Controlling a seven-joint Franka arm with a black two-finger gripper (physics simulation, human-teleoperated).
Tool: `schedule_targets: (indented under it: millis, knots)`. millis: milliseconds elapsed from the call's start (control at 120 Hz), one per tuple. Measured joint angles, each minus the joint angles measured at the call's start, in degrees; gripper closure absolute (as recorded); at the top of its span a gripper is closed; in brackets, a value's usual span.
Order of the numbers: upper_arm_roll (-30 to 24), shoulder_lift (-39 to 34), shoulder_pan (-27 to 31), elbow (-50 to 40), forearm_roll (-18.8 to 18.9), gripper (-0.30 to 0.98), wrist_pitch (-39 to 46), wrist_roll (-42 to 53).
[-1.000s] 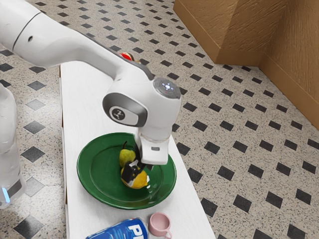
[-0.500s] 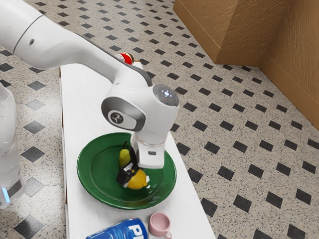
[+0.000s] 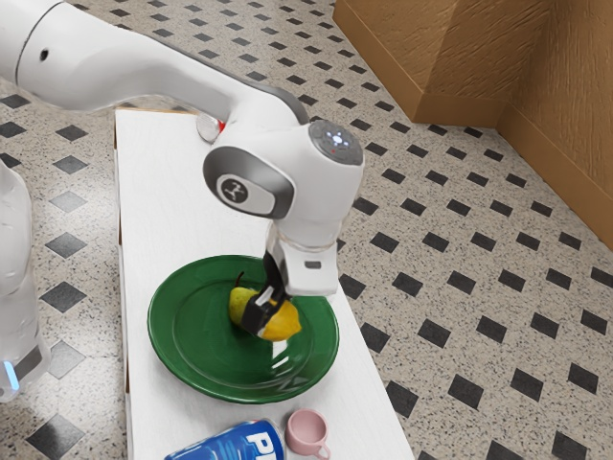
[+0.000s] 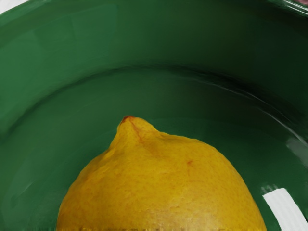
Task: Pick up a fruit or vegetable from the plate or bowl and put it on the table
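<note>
In the exterior view, the gripper (image 3: 261, 314) is seen reaching down over a green plate (image 3: 163, 326), with a lemon (image 3: 285, 327) at its fingertips and a pear (image 3: 239, 303) close by on the exterior view's left. Near the plate, a pink mug (image 3: 307, 431) and a blue container (image 3: 225, 448) with white lettering are seen on the white table (image 3: 172, 192); a red-and-white object (image 3: 208, 128) is partly hidden by the arm (image 3: 172, 72). In the wrist view, the lemon's pointed end is seen close up, marked with reddish brown, and the curved step of the plate's inner wall is seen beyond it.

The plate is round, deep and glossy, and bright reflections are caught on its surface. The lemon's skin is yellow and finely dimpled; the pear is green, with a thin dark stem. The floor (image 3: 412, 287) is speckled and set with dark diamonds.

The jaws are closed about the lemon, which is held between them, its tip pointed away from the hand. One finger is laid across its near side; the far one is largely hidden. The lemon is held within the plate's rim; whether the plate's bottom is touched cannot be told.
</note>
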Motion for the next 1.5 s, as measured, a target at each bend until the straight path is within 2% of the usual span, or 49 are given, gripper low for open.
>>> schedule_targets:
  millis: [125, 300, 550, 708, 858, 1167, 1317, 1500]
  knots:
    - [0.8, -0.7, 0.2, 1.8, 1.2, 0.4, -5.0, -1.2]
    - [6.1, -4.6, 0.4, 1.9, 2.9, 0.41, -13.7, -2.5]
    - [19.4, -9.7, 0.5, 0.7, 7.7, 0.4, -24.2, -3.3]
    - [28.0, -9.5, 0.8, -1.0, 12.2, 0.41, -27.6, -3.5]
    - [33.1, -5.7, 0.9, -1.3, 15.6, 0.39, -27.8, -3.5]
    - [35.1, 1.6, 0.9, -1.5, 17.1, 0.4, -22.2, -2.6]
    - [35.0, 1.7, 0.9, -1.6, 16.7, 0.15, -21.3, -2.4]
    - [35.0, 1.6, 0.8, -1.5, 15.9, 0.04, -21.0, -2.3]
